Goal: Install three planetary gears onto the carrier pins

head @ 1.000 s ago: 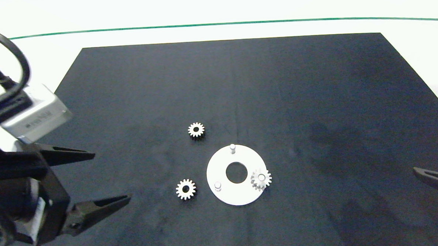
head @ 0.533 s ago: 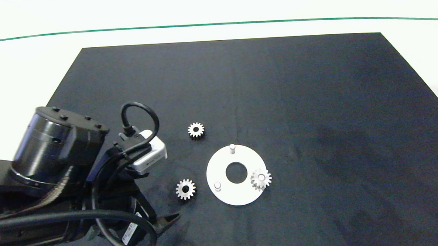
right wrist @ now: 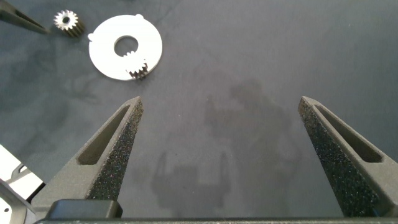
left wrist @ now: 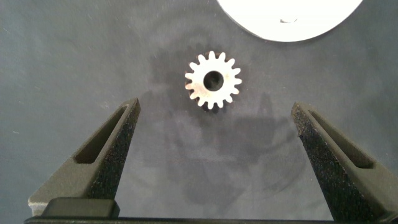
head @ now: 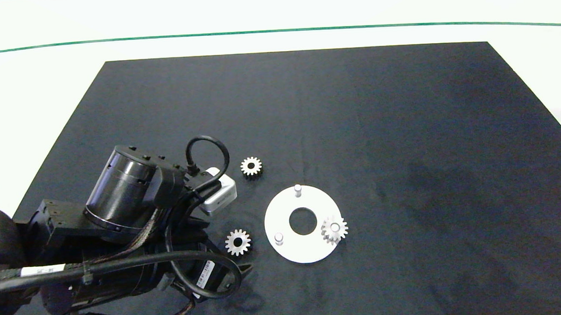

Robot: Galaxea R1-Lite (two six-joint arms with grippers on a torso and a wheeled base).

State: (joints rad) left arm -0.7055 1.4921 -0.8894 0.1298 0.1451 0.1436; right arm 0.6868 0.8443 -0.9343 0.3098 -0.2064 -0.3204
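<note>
Gear (head: 238, 242) nearest the front edge: flat on the black mat (head: 402, 124), bore upward, just left of the white disc (head: 284, 252). Left gripper (left wrist: 214, 134) low over it, fingers spread wide, touching nothing. One gear (head: 334, 229) seated on the disc's right pin; two pins (head: 279, 237) (head: 298, 189) bare. Third gear (head: 251, 166) flat farther back. Right gripper (right wrist: 221, 134) off right, spread, empty.

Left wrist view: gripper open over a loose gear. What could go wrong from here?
1. The small silvery toothed gear lies beyond the left gripper fingertips, not between them; closing now would likely miss it.
2. It lies flat on the black mat, so a shallow pinch may slip off the teeth.
3. The white ring-shaped carrier disc lies close by; the arm could nudge it.
</note>
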